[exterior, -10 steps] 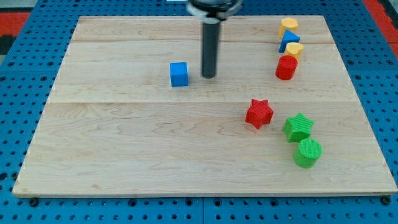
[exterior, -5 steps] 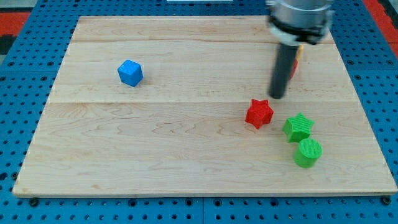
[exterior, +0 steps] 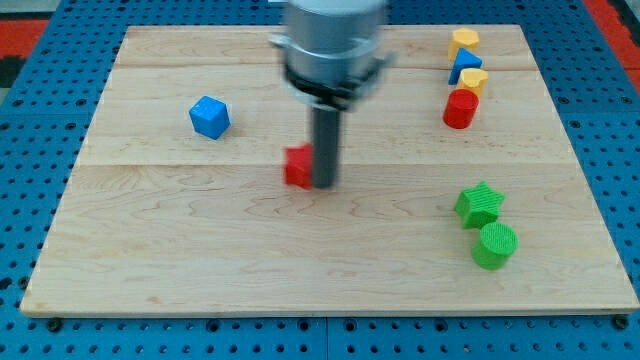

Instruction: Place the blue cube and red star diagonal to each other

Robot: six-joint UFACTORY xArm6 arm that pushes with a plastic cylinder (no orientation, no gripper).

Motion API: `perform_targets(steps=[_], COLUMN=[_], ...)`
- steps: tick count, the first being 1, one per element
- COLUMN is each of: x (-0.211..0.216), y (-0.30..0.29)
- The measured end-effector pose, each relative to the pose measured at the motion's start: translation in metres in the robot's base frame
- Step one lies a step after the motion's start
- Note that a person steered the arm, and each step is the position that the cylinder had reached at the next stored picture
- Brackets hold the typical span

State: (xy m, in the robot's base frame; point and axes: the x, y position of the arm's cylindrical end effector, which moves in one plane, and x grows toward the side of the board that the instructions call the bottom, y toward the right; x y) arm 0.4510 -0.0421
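A: Since no claw is fitted, no open/closed state can be given – only a rod is seen, and my tip (exterior: 324, 184) is placed at the right edge of the red star (exterior: 297, 167), apparently touching it.

B: Where is the star found rel. to the blue cube (exterior: 209, 117)?

A: It's seen below and to the view's right of the cube, well apart, near the desk (exterior: 200, 260) centre. Part of the star is hidden by the rod, so its shape is only partly made out.

B: So which way is the push directed?

A: The star lies directly left of the tip, so any push is judged to be sent leftward. A diagonal offset w/ the cube is arguably reached already; approx. alignment can't be confirmed.
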Motion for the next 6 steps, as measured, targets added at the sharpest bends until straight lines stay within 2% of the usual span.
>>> perform_targets(steps=[1, 2, 3, 4, 5, 6], x=[-0.020, -0.047, -0.077, -0.066, -0.092, -0.089], y=[-0.050, 0.005, -0.089, -0.152, -0.133, -0.136])
